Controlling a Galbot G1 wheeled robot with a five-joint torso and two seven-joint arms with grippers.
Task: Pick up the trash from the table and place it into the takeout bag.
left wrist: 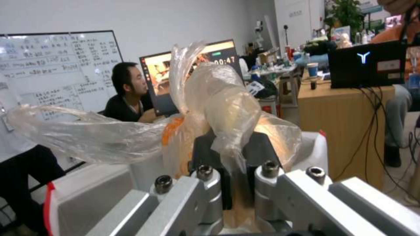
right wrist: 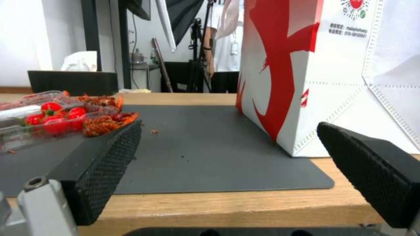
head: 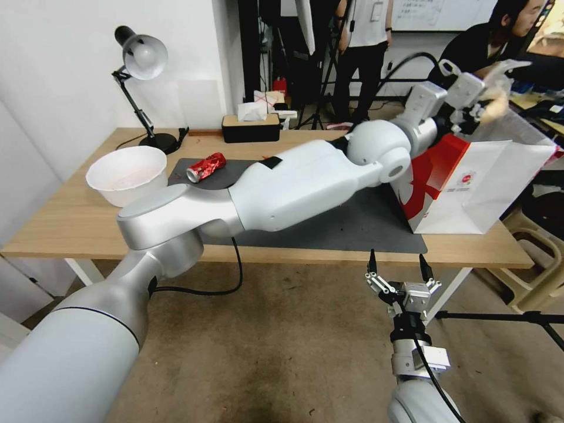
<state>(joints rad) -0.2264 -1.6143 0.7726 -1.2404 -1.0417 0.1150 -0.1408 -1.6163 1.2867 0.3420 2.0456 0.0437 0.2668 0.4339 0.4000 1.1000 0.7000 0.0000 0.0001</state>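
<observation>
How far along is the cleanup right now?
In hand: the left gripper holds the clear plastic bag with a pale lump above the white-and-red paper takeout bag, not yet released. Left: the crushed red can and white round bowl sit on the light-wood table. The right gripper waits open in front of the table edge.

The mat (head: 352,226) lies along the middle of the table (head: 59,226). The can (head: 206,167) lies on the mat's far left corner; the bowl (head: 126,174) stands left of it, off the mat. The bag (head: 470,188) stands at the mat's right end, near the table's right edge. A lamp (head: 141,88) and a tissue box (head: 251,126) stand along the far edge. A tray (right wrist: 39,114) lies on the mat.
</observation>
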